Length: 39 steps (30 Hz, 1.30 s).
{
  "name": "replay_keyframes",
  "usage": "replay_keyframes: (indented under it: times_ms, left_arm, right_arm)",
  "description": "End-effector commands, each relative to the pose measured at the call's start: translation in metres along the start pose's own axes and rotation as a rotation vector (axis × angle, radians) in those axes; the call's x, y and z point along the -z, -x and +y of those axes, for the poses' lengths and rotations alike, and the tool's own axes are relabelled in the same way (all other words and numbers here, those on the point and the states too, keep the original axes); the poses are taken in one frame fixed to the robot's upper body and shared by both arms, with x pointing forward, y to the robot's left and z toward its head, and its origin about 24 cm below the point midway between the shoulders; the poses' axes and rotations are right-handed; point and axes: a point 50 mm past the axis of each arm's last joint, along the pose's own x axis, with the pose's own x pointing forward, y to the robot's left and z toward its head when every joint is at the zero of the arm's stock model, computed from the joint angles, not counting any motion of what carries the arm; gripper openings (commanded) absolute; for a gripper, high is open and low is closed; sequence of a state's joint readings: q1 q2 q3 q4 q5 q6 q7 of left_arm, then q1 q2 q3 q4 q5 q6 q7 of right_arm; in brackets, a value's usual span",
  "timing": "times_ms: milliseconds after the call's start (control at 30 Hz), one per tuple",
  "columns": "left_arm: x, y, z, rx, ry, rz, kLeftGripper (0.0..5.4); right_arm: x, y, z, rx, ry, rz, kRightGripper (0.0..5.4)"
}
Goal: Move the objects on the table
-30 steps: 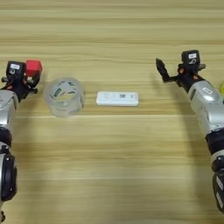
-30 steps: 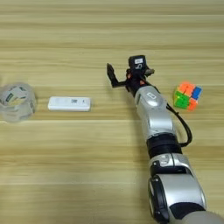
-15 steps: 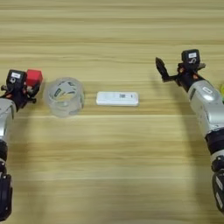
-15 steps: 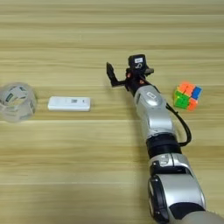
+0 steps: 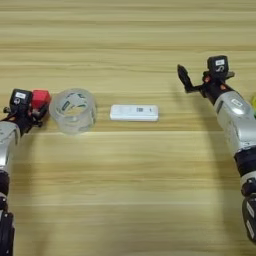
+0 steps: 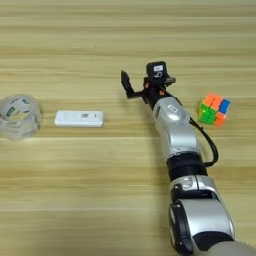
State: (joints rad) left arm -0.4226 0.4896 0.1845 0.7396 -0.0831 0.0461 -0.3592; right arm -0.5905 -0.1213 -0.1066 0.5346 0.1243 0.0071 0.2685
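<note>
Looks like a robotics lab / test bench, not a home or shop. Evidence: the surface (image 5: 130, 190) is bare light wood-grain w/ horizontal plank lines and fills the whole view, no walls or furniture visible. Two silver-and-black robot arms reach in from the near edge, w/ an exposed black cable (image 6: 207, 145) on the right arm. The few items are unrelated odds & ends laid out roughly in a row: small red cube (image 5: 40, 98), clear tape roll (image 5: 73, 110), flat white bar (image 5: 134, 112), multicoloured puzzle cube (image 6: 214, 109). Reads as a staged manipulation setup, i.e. test props, not everyday clutter.
</note>
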Motion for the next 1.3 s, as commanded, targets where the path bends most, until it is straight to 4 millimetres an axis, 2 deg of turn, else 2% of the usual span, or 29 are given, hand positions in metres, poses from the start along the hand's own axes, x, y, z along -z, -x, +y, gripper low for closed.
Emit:
replay_keyframes:
  times_ms: [33, 867, 1133, 1300]
  left_arm:
    - [0.003, 0.000, -0.005, 0.013, 0.000, 0.015, 3.02]
    - [-0.010, -0.002, -0.009, -0.015, 0.044, -0.081, 5.33]
    - [-0.024, -0.001, -0.016, 0.006, 0.072, -0.188, 5.39]
    - [-0.029, -0.001, -0.009, -0.065, 0.070, -0.222, 5.39]
  right_arm:
    - [-0.004, -0.001, 0.001, -0.008, 0.002, -0.013, 5.40]
    - [-0.003, 0.000, 0.003, -0.024, 0.014, -0.009, 5.40]
    - [-0.004, -0.001, 0.007, -0.047, 0.024, -0.006, 5.40]
    - [-0.005, -0.001, 0.009, -0.058, 0.029, -0.006, 5.40]
